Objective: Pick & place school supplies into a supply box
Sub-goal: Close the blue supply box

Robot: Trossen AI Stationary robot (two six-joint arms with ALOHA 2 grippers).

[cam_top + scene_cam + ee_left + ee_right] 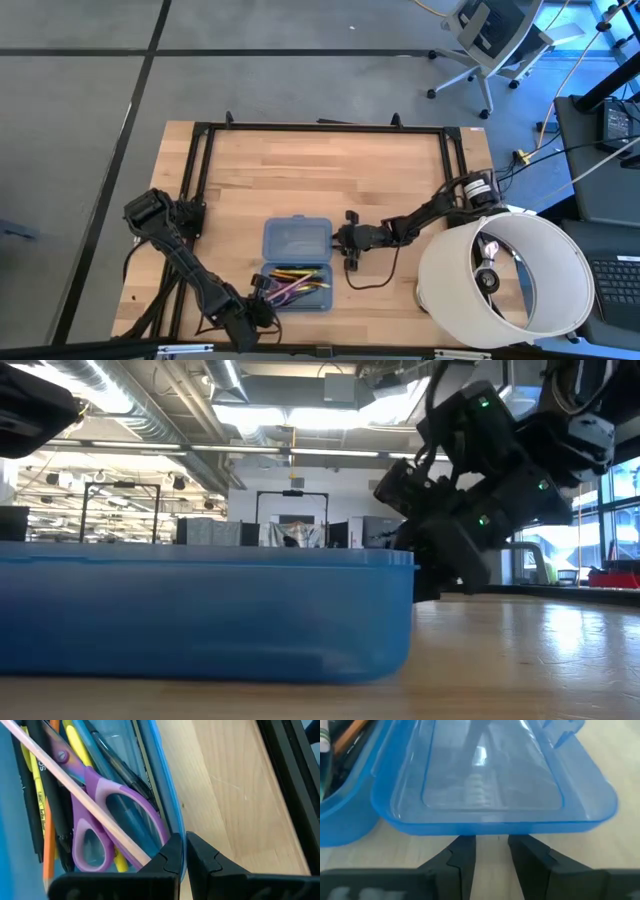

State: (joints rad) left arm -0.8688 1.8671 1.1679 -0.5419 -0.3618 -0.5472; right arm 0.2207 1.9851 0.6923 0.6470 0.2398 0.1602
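The translucent blue supply box [296, 262] lies open on the wooden table. Its far half [490, 780] is empty. Its near half [297, 289] holds purple-handled scissors [100, 810], a pale stick [75, 795], yellow pencils [80, 745], an orange pencil and black pens. My left gripper [184, 852] is at the near half's left end [262, 292], shut on its wall. My right gripper [491, 850] is open, level with the table, just off the far half's right end [338, 240]; I cannot tell whether it touches the rim. My left gripper pinches the near half's end wall at its rim [176, 827], one finger [167, 855] inside the box and one [202, 857] outside. The box rests flat on the table.
A large white drum [505, 275] stands at the table's near right corner. A black metal frame [320, 128] runs along the table's far and left sides. Bare wood lies beyond the box toward the far edge. In the low view the box wall [200, 610] fills the foreground.
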